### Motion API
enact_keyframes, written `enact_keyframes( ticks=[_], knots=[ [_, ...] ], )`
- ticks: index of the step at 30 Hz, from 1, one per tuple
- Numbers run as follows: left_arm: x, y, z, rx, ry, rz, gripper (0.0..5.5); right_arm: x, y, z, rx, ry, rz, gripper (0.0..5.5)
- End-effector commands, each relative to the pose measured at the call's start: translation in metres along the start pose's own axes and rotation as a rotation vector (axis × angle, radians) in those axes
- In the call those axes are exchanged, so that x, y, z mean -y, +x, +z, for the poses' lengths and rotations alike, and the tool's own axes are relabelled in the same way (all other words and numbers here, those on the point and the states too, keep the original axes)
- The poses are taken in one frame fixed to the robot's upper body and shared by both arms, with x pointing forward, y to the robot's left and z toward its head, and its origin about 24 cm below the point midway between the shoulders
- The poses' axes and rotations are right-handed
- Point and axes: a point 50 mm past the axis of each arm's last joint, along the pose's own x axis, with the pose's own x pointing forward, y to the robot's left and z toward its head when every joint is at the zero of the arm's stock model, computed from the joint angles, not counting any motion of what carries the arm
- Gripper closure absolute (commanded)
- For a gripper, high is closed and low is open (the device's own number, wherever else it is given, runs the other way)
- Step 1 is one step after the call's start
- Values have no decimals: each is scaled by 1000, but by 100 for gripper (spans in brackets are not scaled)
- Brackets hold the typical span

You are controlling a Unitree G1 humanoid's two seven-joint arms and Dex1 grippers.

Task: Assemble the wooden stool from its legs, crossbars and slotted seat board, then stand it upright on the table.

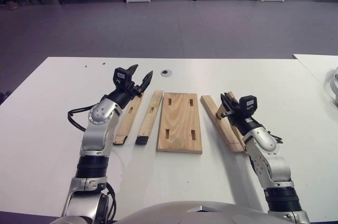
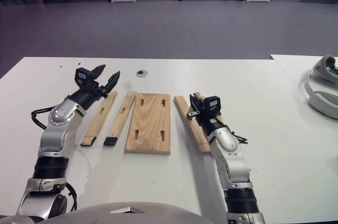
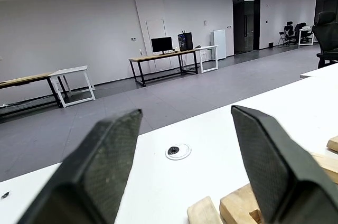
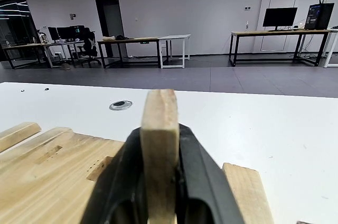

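The slotted seat board point(image 1: 179, 122) lies flat mid-table. Left of it are two long wooden legs point(image 1: 129, 119) point(image 1: 150, 115), side by side. My left gripper point(image 1: 139, 80) hovers open over the far end of the outer leg, holding nothing; its dark fingers point(image 3: 274, 166) stand wide apart with wooden ends point(image 3: 240, 208) below. Right of the board lies another long wooden strip point(image 1: 217, 121). My right gripper point(image 1: 226, 111) is shut on a short wooden piece point(image 4: 160, 129) held upright with its lower end at that strip.
A round cable grommet point(image 1: 167, 72) sits in the white table point(image 1: 58, 108) behind the parts. A black cable point(image 1: 74, 119) loops beside my left arm. A white headset point(image 2: 323, 87) rests on the neighbouring table at the right.
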Motion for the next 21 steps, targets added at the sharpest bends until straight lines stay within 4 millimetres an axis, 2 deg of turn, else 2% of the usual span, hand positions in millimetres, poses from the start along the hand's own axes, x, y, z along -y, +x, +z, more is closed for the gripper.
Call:
enact_keyframes(
  ticks=[1, 2, 6, 11, 15, 20, 21],
  knots=[
    [-1, 1, -2, -8, 16, 15, 240, 2, -7, -27, -151, 13, -36, 509],
    [-1, 2, -2, -7, 16, 16, 240, 2, -6, -23, -132, 15, -36, 472],
    [-1, 2, -2, -3, 16, 19, 240, 5, -2, -6, -144, -12, -25, 399],
    [-2, 2, -2, -2, 17, 24, 240, 3, -5, -2, -321, 7, 14, 296],
    [1, 2, -3, -4, 12, 18, 240, 0, -10, -9, -452, -20, 25, 217],
    [4, 3, -5, -12, 17, 11, 240, 3, -18, -18, -589, -38, 3, 212],
    [5, 3, -5, -14, 22, 9, 240, 3, -19, -20, -608, -41, 3, 232]
  ],
)
